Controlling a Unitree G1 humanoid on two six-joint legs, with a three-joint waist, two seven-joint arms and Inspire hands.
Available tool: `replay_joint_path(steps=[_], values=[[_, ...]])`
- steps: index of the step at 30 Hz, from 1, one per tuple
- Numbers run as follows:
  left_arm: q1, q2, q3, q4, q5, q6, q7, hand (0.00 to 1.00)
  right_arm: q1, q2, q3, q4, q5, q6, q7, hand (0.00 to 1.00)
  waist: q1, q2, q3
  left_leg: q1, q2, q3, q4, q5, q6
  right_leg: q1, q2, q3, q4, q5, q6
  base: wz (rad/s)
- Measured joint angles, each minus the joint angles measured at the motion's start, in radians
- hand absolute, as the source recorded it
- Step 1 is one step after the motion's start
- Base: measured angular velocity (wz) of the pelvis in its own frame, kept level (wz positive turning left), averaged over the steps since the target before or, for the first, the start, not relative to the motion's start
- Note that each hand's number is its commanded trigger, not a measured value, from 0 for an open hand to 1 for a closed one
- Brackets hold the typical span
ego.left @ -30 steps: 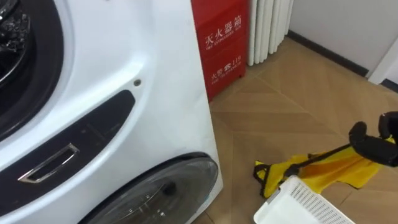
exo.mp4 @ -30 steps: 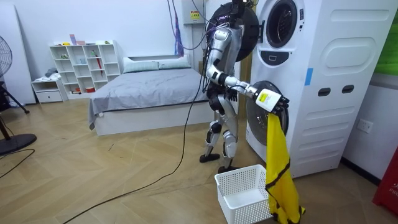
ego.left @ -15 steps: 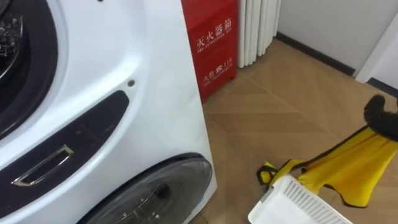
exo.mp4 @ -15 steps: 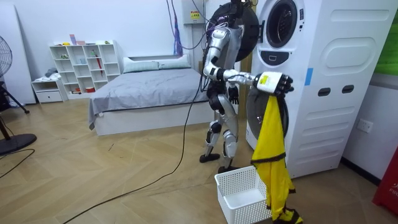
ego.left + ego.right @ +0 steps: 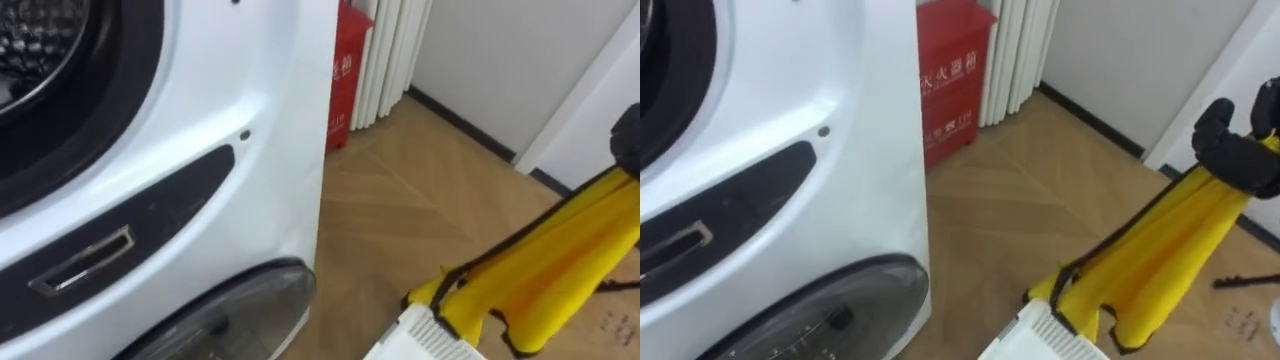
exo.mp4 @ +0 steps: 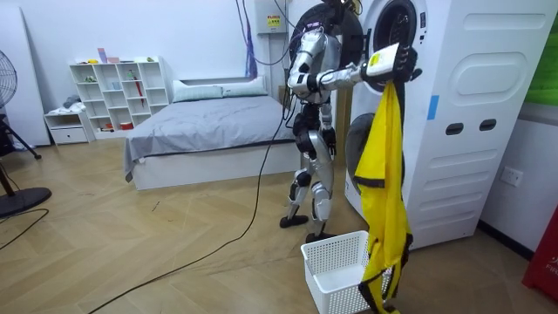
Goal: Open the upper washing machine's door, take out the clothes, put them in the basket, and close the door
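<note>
While the robot stands facing the tall white stacked washing machine (image 6: 471, 122), its right hand (image 5: 1233, 145) is up high, fingers curled tight round the top of a long yellow cloth garment with black trim (image 5: 1165, 265). The garment hangs limp from that fist, its lower end down at the edge of the white plastic lattice basket (image 6: 331, 295) on the floor. It looks light, soft and floppy, so it will likely swing. A bunched hold near the top suits it, though the black trim could snag on the basket rim.

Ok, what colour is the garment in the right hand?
Yellow with black trim; the garment shows best in the room view.
</note>
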Motion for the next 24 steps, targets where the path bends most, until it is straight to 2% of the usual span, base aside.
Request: replay_joint_path(steps=[5, 9, 16, 24], values=[[-0.002, 0.011, 0.001, 0.010, -0.023, -0.003, 0.004, 0.00, 0.001, -0.018, -0.006, -0.048, 0.000, 0.000, -0.001, 1.00, -0.009, -0.037, 0.0035, 0.021, 0.002, 0.004, -0.003, 0.000, 0.000, 0.026, 0.004, 0.006, -0.013, 0.001, 0.000, -0.04], [-0.001, 0.012, 0.000, 0.013, -0.023, -0.004, 0.020, 0.00, 0.001, -0.041, -0.008, -0.096, 0.006, -0.002, -0.014, 1.00, -0.009, -0.064, 0.0018, 0.030, 0.002, 0.010, -0.012, 0.000, 0.000, 0.035, 0.013, 0.028, -0.018, 0.007, 0.005, -0.07], [-0.001, 0.012, -0.001, 0.015, -0.022, -0.003, 0.045, 0.00, 0.001, -0.041, -0.014, -0.096, 0.028, -0.001, -0.046, 1.00, -0.010, -0.074, -0.0014, 0.036, 0.007, 0.018, -0.020, -0.001, -0.001, 0.049, 0.012, 0.014, -0.049, 0.026, 0.003, -0.02], [-0.004, 0.037, 0.001, 0.017, -0.001, 0.019, 0.039, 0.00, 0.045, -0.039, -0.014, -0.008, 0.060, 0.001, -0.028, 1.00, 0.002, -0.075, 0.0004, 0.035, 0.009, 0.028, -0.017, -0.002, -0.003, 0.051, 0.014, 0.016, -0.060, 0.031, 0.003, -0.01]])
